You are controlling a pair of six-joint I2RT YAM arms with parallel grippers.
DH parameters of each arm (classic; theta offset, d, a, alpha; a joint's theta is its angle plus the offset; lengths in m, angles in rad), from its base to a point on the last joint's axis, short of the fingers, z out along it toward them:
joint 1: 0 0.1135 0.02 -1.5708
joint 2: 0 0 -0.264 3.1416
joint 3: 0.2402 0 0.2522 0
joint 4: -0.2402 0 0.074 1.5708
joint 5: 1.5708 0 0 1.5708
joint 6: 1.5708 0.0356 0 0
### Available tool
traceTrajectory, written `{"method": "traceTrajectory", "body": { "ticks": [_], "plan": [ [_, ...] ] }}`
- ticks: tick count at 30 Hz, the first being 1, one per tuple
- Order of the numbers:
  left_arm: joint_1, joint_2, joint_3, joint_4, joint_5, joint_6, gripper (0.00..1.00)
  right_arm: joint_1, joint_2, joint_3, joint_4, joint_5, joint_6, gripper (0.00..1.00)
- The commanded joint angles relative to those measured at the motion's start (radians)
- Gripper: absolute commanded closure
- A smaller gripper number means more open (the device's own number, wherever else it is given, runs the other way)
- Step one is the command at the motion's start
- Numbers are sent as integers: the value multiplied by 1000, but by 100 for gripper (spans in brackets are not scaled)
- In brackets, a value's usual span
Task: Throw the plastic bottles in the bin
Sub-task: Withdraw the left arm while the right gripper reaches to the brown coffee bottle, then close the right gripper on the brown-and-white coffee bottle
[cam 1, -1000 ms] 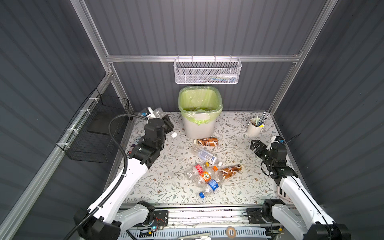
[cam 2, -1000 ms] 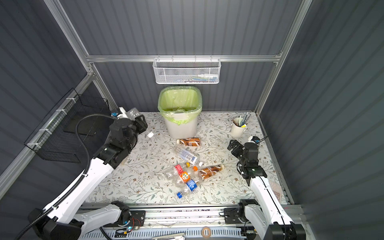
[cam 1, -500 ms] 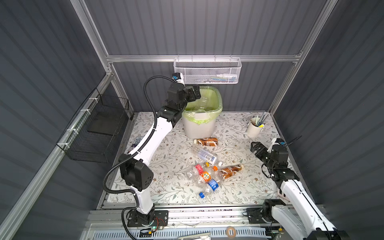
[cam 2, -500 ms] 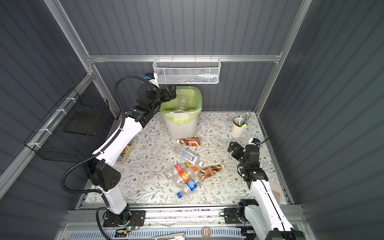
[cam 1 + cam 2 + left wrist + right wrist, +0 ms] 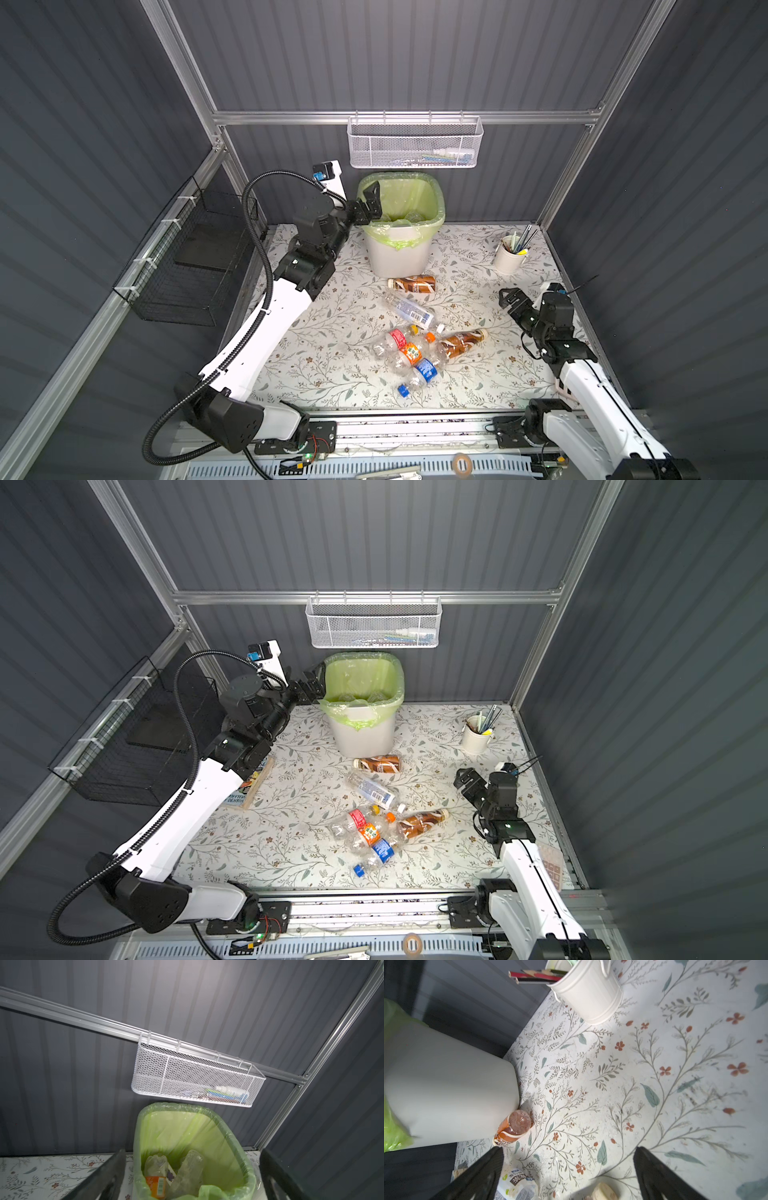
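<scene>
The bin (image 5: 400, 253) (image 5: 365, 735), white with a light green bag, stands at the back middle. Two clear plastic bottles (image 5: 156, 1168) (image 5: 189, 1164) lie inside it. My left gripper (image 5: 371, 204) (image 5: 312, 683) (image 5: 193, 1153) hangs open and empty at the bin's left rim (image 5: 239, 1147). Several plastic bottles lie on the table: a brown one (image 5: 413, 284) (image 5: 513, 1126) by the bin's foot, a clear blue-labelled one (image 5: 409, 309), and a heap (image 5: 415, 357) in front. My right gripper (image 5: 509, 297) (image 5: 463, 781) (image 5: 569, 1159) is open and empty at the right.
A white mesh basket (image 5: 415, 143) (image 5: 195, 1076) hangs on the back wall just above the bin. A black wire basket (image 5: 187, 266) hangs on the left wall. A white cup of pens (image 5: 509, 257) (image 5: 589, 993) stands back right. A book (image 5: 249, 785) lies under my left arm.
My left arm swung up from the back left corner to the bin and its gripper opened; it now sits slightly back at the bin's left rim. The right arm barely moved.
</scene>
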Motion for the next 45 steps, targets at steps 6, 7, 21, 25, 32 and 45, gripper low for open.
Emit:
{"method": "traceTrajectory", "body": {
  "ticks": [6, 7, 21, 25, 32, 45],
  "plan": [
    [-6, -132, -280, -67, -93, 40, 0, 163, -42, -60, -113, 85, 236, 1],
    [-6, -149, -304, -77, -108, 41, 0, 192, -49, -66, -123, 103, 273, 1],
    [-2, -260, -517, -203, -254, 31, 0, 458, -33, -95, -216, 175, 611, 1],
    [-2, -266, -538, -225, -275, 22, 0, 548, 13, -76, -216, 202, 676, 1],
    [-2, -284, -559, -236, -295, 9, 0, 643, 149, -26, -172, 235, 752, 1],
    [0, -321, -598, -280, -327, -30, 0, 713, 258, 17, -120, 283, 880, 5]
  ]
}}
